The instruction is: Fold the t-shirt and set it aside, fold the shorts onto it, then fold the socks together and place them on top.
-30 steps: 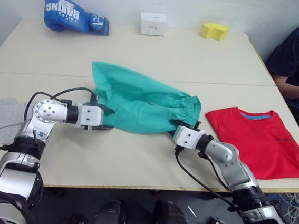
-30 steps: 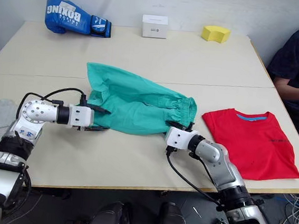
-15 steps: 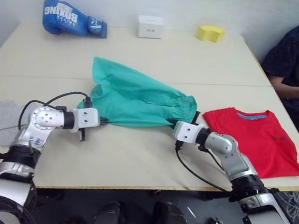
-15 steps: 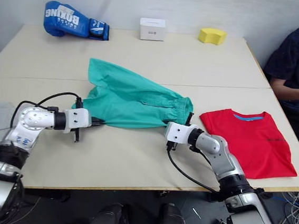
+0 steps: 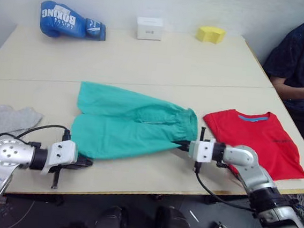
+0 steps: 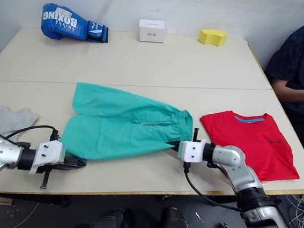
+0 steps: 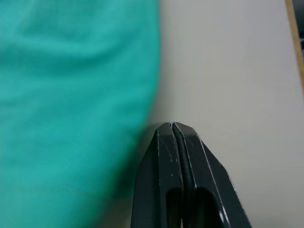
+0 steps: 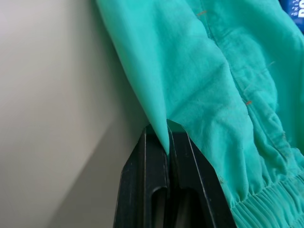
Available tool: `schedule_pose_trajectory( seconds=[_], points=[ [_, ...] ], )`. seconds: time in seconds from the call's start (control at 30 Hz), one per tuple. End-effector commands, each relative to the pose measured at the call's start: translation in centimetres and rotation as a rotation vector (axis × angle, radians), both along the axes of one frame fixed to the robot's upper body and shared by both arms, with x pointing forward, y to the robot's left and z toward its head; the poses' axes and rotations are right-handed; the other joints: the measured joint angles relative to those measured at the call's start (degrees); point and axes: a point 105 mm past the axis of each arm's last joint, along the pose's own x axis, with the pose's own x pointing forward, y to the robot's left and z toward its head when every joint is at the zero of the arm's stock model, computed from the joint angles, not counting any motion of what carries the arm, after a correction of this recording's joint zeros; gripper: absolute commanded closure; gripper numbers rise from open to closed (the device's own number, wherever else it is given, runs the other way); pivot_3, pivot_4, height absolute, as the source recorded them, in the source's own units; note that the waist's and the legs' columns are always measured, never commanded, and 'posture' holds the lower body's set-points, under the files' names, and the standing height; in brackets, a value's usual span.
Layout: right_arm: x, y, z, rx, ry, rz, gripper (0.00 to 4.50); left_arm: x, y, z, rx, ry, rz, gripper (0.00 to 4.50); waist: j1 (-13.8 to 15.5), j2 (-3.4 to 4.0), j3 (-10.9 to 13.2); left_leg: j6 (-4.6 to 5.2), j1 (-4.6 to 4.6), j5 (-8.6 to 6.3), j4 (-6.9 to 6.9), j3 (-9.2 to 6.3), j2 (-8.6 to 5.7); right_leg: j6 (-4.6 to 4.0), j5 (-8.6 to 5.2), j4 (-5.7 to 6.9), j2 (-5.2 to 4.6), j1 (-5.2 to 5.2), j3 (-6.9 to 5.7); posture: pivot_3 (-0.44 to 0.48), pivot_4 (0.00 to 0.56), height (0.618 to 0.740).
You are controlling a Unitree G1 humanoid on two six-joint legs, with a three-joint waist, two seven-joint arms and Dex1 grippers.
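Shorts fold time, and honestly the trick here is keeping both pinches even so the cloth stays flat instead of bunching. My right gripper (image 8: 167,142) is clamped on a fold of the shorts (image 6: 121,124) near the waistband corner, cloth squeezed between the fingers. My left gripper (image 7: 174,129) has its fingers pressed together at the leg-hem edge; the teal cloth sits right beside the tips, and I can't tell if any of it is really caught.

So I'd check that left pinch before lifting. If one side slips, the fold goes crooked. I'd lift both ends together, low over the tabletop (image 5: 147,54), and carry the near edge away from me.

Both forearms lie low and nearly level, pointing inward at each other, the shorts stretched between them. The t-shirt (image 6: 249,139) lies flat just beyond my right gripper's outer side. The socks (image 5: 8,120) sit out past my left arm.
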Motion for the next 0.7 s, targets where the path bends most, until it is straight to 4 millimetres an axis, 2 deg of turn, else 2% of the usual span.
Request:
schedule_pose_trajectory(
  seconds=[0.03,0.17,0.23,0.27,0.33,0.47,0.53,0.7],
  points=[
    [-0.6,0.1,1.2,0.031,-0.041,0.007,4.50,-1.3,-1.0,1.0,-0.046,0.003,0.015,4.48,-0.03,0.00,0.00,-0.20,0.15,-0.14,-0.02,-0.01,0.05,-0.06,-0.04,-0.03,0.01,0.14,-0.02,0.000,0.150,0.740],
    [-1.2,-0.3,0.4,0.019,-0.031,0.000,4.50,-2.9,-1.7,1.1,-0.089,-0.019,0.044,4.48,-0.02,0.00,0.00,-0.42,0.35,-0.25,-0.20,-0.07,0.17,-0.30,-0.18,-0.04,0.07,0.27,-0.06,0.000,0.150,0.740],
    [-1.3,-0.3,0.2,0.016,-0.024,0.003,4.50,-1.7,-1.4,1.9,-0.120,-0.131,0.115,4.48,0.00,0.00,0.00,-0.50,0.37,-0.20,-0.27,-0.08,0.18,-0.36,-0.22,-0.04,0.09,0.25,-0.09,0.000,0.150,0.740],
    [-1.3,-0.2,0.1,0.017,-0.020,0.007,4.50,-1.0,-1.0,2.4,-0.133,-0.183,0.168,4.30,0.08,-0.01,0.00,-0.53,0.39,-0.17,-0.30,-0.09,0.17,-0.37,-0.23,-0.04,0.09,0.25,-0.09,0.000,0.150,0.740],
    [-1.3,-0.1,0.1,0.019,-0.017,0.013,4.50,-0.3,-0.4,2.8,-0.147,-0.225,0.215,3.88,0.30,-0.03,-0.01,-0.55,0.39,-0.11,-0.30,-0.21,0.17,-0.38,-0.23,-0.02,0.09,0.29,-0.20,0.000,0.150,0.740],
    [-1.1,0.2,0.3,0.023,-0.019,0.019,4.50,-0.5,-0.3,3.6,-0.153,-0.291,0.137,2.61,0.32,-0.03,-0.01,-0.56,0.41,-0.10,-0.35,-0.25,0.16,-0.40,-0.24,-0.04,0.09,0.32,-0.23,0.000,0.150,0.740],
    [-1.0,0.4,0.4,0.024,-0.020,0.022,4.50,-0.7,-0.8,4.4,-0.239,-0.269,0.116,1.95,0.30,-0.03,-0.01,-0.57,0.41,-0.10,-0.43,-0.26,0.17,-0.42,-0.25,-0.11,0.09,0.32,-0.25,0.000,0.150,0.740],
    [-0.7,0.8,0.7,0.033,-0.025,0.026,4.50,-0.7,-0.9,4.4,-0.132,-0.323,-0.013,0.44,0.15,-0.03,-0.01,-0.62,0.42,-0.06,-0.53,-0.25,0.16,-0.43,-0.25,-0.13,0.09,0.31,-0.27,0.000,0.150,0.740]
  ],
)
